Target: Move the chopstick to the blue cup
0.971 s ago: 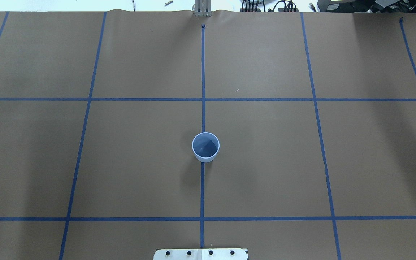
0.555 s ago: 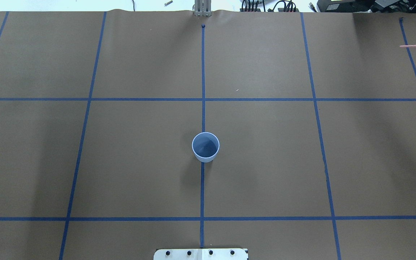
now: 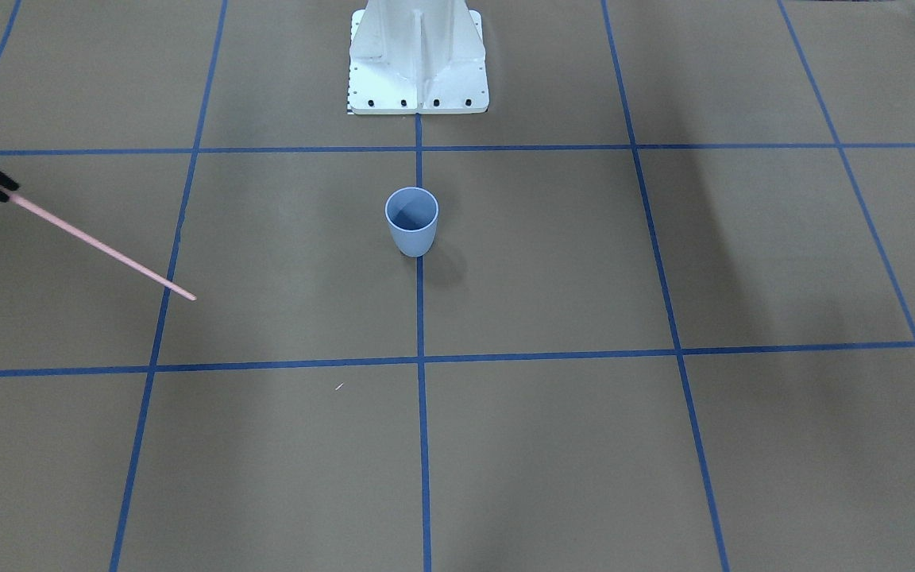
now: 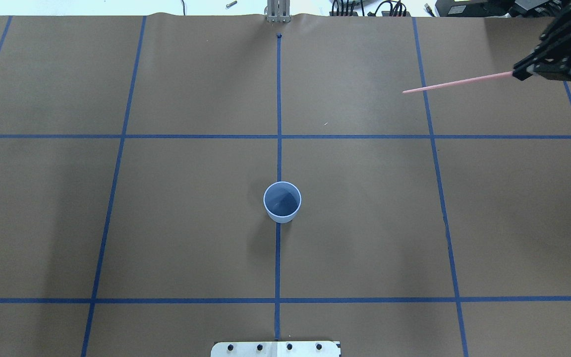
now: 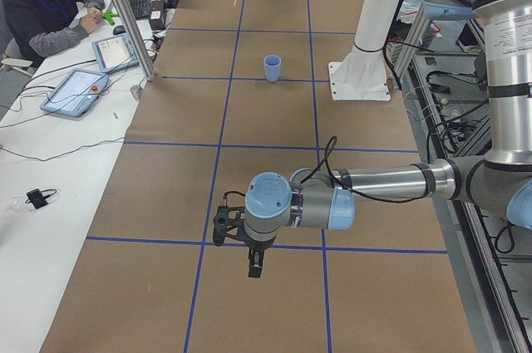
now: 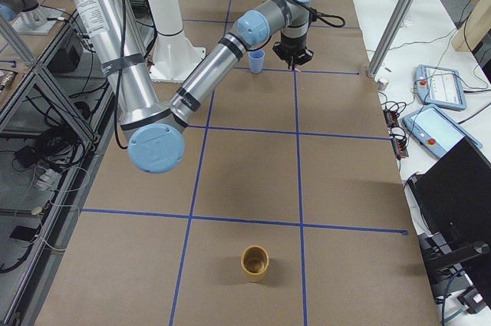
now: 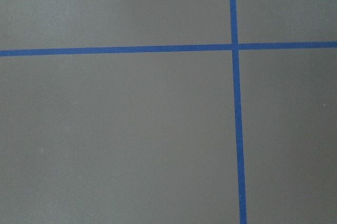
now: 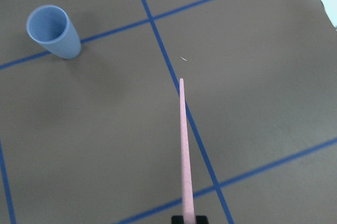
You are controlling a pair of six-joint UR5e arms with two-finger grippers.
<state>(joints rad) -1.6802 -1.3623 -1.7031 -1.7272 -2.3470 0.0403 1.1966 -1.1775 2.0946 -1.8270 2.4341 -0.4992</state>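
Right gripper (image 4: 519,74), upper right of the overhead frame: jaws closed on one end of the chopstick (image 4: 456,83). Blue cup (image 4: 282,201) stands empty at centre, well apart. Pickup judged complete; carry and insertion outstanding. Left gripper (image 5: 254,267): jaw state cannot be told.

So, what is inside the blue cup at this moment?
Nothing: the blue cup is empty. The overhead view shows only its darker blue inner wall and floor, partly in shadow. The chopstick is outside it, far off, held in the right tool.
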